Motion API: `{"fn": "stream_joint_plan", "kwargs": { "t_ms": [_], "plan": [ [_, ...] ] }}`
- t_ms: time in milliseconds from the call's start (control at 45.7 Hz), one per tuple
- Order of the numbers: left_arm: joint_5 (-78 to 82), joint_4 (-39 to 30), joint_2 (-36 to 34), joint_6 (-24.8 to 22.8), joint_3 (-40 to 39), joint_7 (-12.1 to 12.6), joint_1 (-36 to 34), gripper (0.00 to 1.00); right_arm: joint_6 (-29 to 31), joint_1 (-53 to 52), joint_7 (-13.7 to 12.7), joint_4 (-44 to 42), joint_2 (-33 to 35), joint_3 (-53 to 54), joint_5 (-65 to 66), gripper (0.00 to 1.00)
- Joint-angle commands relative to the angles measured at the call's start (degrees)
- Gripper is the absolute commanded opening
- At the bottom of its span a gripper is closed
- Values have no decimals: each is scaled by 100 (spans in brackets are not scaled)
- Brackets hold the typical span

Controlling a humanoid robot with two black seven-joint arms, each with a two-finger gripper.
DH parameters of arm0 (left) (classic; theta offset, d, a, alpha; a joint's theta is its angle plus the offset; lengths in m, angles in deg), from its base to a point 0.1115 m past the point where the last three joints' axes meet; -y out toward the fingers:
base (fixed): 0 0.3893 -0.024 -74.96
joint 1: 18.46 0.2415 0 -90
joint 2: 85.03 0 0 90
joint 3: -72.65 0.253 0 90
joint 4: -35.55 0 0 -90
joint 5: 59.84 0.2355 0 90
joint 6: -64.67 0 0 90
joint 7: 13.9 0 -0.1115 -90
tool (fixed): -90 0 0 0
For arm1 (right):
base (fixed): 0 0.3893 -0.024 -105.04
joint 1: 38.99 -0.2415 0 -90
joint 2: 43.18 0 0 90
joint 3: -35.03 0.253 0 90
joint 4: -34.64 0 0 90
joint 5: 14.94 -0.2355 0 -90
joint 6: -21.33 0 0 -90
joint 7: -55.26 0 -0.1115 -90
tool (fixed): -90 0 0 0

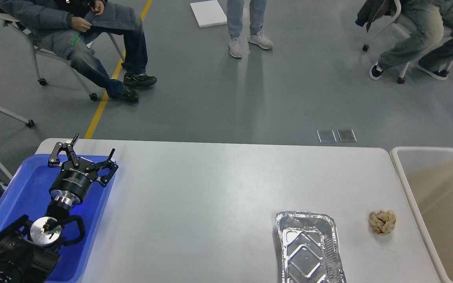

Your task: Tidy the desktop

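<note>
Your left pincer [83, 155] hangs released over the far end of the blue tray [22, 196] at the table's left edge, fingers spread wide with nothing between them. Your right pincer is not in view.

The table [210, 196] fills the lower half of the view. Two loose things lie on it, both on the right: a foil pan [309, 247] near the front edge, and a crumpled brown wad [382, 222] just to the right of it, close to the beige bin [407, 188] standing against the table's right end.

Judging from this, tidying has barely begun, since both items still sit out. The left arm is well apart from them, so the right arm looks the better choice. Take the wad first: come straight down, pinch it at its middle, lift clear, and drop it over the bin's rim. The pan is thin and will likely crush, so grip one rim lightly and keep it level.

There is small white lettering on the left pincer's body, too small to read. No other writing shows.
</note>
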Motion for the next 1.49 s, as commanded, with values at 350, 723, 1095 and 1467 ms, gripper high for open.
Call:
{"fn": "stream_joint_plan", "kwargs": {
  "t_ms": [350,723,1095,1467],
  "plan": [
    [2,0,0,0,4,9,0,100,1787,-3023,-4,1813,312,-1480,1371,100],
    [2,0,0,0,4,9,0,100,2252,-4534,13,2938,-57,-2930,1442,100],
    [-7,0,0,0,-5,9,0,100,2859,-5317,13,3475,-321,-3265,1407,100],
    [-7,0,0,0,-5,9,0,100,2859,-5353,5,3871,-461,-3283,1372,100]
  ]
}}
